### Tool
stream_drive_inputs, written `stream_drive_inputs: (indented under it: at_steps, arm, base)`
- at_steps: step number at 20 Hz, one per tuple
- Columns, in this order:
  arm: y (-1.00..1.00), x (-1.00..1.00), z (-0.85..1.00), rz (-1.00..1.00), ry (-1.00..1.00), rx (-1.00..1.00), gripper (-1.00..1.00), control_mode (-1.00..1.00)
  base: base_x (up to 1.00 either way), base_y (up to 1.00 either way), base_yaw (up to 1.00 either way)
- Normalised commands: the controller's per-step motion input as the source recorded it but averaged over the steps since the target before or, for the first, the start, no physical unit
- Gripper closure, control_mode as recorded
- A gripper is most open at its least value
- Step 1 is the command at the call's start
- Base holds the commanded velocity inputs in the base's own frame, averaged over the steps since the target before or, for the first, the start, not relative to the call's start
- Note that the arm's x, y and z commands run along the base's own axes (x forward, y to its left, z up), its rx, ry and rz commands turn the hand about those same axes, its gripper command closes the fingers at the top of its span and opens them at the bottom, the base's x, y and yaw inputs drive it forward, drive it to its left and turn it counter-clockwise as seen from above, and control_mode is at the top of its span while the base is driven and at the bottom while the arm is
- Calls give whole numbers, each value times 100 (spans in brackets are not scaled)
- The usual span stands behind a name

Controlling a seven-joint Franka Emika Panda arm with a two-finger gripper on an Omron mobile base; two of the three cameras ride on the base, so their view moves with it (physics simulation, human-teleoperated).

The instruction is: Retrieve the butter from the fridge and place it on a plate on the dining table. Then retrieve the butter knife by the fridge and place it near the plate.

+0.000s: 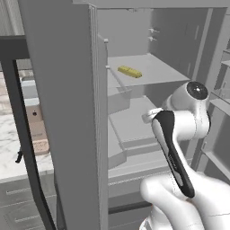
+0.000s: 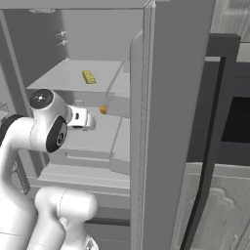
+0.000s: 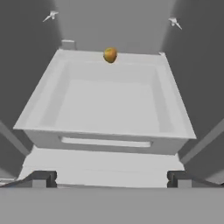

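Setting: a rendered home kitchen.
Appliance: tall grey French-door fridge (image 1: 63, 112), doors open, pale shelves and a drawer inside.
Food: small yellow rectangular butter stick (image 1: 130, 71) on a shelf; small round orange ball (image 3: 110, 55).
Surfaces: white grey-veined marble counter (image 1: 9, 148); grey panelled cabinet front (image 2: 215, 210).

Fridge (image 1: 63, 112) doors open, way in free; orange ball (image 3: 110, 55) at drawer (image 3: 105, 109) back, shelf w/ butter (image 1: 130, 71) open above.

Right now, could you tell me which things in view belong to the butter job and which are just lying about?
Part of the job:
- butter, on the upper shelf
- fridge, doors open
- gripper, open and holding nothing

Just lying about:
- small orange ball, at the far edge of the fridge drawer
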Motion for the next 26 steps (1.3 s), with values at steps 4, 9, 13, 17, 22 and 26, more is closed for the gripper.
stream_drive_inputs:
  at_steps: [4, 9, 13, 17, 22, 26]
  arm:
    - [0, 2, 79, 0, -11, 0, -100, -100]
    - [1, 2, 91, 0, -2, 0, -100, -100]
    - [10, 0, 76, 0, 0, 0, -100, -100]
    - [8, 3, 47, 0, 0, 0, -100, -100]
    - [1, 52, 3, 0, 0, -1, -100, -100]
    - [0, 83, 0, 0, 0, 0, -100, -100]
  base:
    - [0, 0, 0]
    - [0, 0, 0]
    - [0, 0, 0]
    - [0, 0, 0]
    - [0, 0, 0]
    - [0, 0, 0]
